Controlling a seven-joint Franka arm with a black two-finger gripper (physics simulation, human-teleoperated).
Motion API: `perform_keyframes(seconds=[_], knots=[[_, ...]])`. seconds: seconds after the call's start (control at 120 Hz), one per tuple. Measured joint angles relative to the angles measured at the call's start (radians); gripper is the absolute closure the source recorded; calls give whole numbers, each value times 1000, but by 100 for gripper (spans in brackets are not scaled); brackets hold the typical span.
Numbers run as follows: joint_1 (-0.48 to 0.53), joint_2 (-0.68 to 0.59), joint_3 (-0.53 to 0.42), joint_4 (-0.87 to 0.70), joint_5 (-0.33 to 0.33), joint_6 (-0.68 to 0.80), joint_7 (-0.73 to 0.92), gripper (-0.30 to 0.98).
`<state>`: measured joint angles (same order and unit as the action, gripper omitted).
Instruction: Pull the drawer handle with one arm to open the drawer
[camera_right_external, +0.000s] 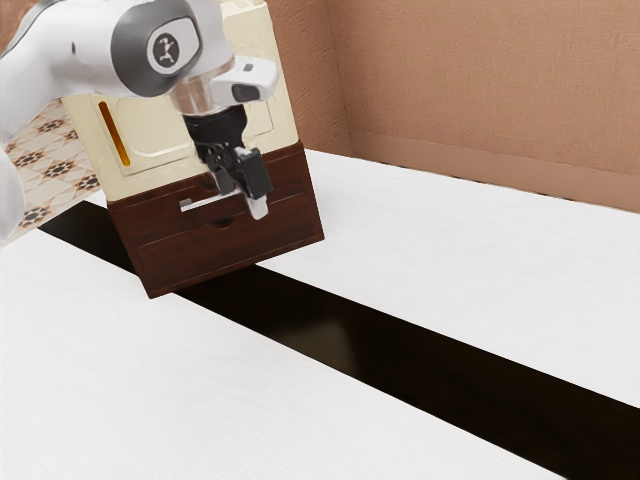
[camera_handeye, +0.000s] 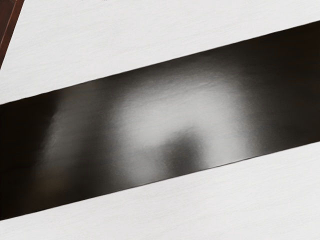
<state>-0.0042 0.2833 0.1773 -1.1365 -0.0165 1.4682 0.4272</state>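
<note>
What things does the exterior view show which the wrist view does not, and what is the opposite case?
Exterior view: the arm, the gripper, the silver handle, the cream panel, walls and patterned floor.
Wrist view: a broad, bright reflection with a dark patch inside.
Both: the white surface, its black band and red-brown wood, a sliver in the wrist view.
</note>
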Motion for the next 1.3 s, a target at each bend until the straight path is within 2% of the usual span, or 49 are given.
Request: perform_keyframes(seconds=[0.15, 0.3, 0.5, 0.8, 1.3], knots=[[10, 27, 4, 0, 10, 45, 73, 0], [69, 59, 14, -2, 16, 70, 132, 0], [72, 98, 32, 2, 33, 140, 216, 0], [80, 122, 41, -1, 96, 216, 320, 0], [79, 150, 66, -1, 107, 274, 417, 0]])
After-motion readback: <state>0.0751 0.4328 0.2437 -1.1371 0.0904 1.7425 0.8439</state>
